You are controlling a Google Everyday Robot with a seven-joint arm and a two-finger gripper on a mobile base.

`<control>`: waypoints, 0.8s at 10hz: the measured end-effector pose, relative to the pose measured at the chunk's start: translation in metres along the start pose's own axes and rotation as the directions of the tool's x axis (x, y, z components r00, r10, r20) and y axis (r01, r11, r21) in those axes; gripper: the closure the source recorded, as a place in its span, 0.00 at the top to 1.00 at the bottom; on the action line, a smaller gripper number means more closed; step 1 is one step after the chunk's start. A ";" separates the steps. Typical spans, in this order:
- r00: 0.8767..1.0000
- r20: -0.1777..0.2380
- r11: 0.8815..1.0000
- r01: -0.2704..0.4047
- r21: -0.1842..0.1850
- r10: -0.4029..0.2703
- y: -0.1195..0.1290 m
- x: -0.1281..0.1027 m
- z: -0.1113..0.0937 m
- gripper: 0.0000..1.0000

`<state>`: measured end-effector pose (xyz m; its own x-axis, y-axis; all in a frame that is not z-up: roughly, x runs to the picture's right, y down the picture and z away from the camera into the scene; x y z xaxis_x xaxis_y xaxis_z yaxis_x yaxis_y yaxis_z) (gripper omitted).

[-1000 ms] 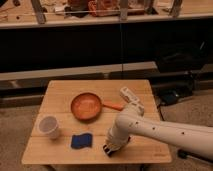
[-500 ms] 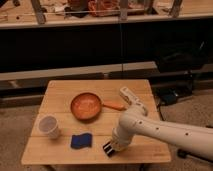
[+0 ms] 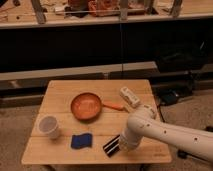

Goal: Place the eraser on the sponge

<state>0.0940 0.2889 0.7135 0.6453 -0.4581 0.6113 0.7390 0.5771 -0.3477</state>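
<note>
gripper [image 3: 117, 144] low at the light wooden table's [image 3: 61, 91] front, grasp state: not holding, open or closed: cannot tell | black white-striped oblong eraser [image 3: 111, 146] at its tip | flat blue wavy-edged sponge [image 3: 81, 141] beside eraser, apart

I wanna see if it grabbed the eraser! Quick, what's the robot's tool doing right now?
Tool: right at the eraser, beside the sponge; it is not holding anything; whether it is open or closed cannot be told.
</note>
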 end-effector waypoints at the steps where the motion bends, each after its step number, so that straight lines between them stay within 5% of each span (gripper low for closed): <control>1: 1.000 -0.009 1.000 -0.001 0.004 0.001 0.001 0.002 -0.002 0.80; 8: 0.998 -0.051 0.999 -0.030 0.042 0.032 -0.008 0.035 -0.010 0.80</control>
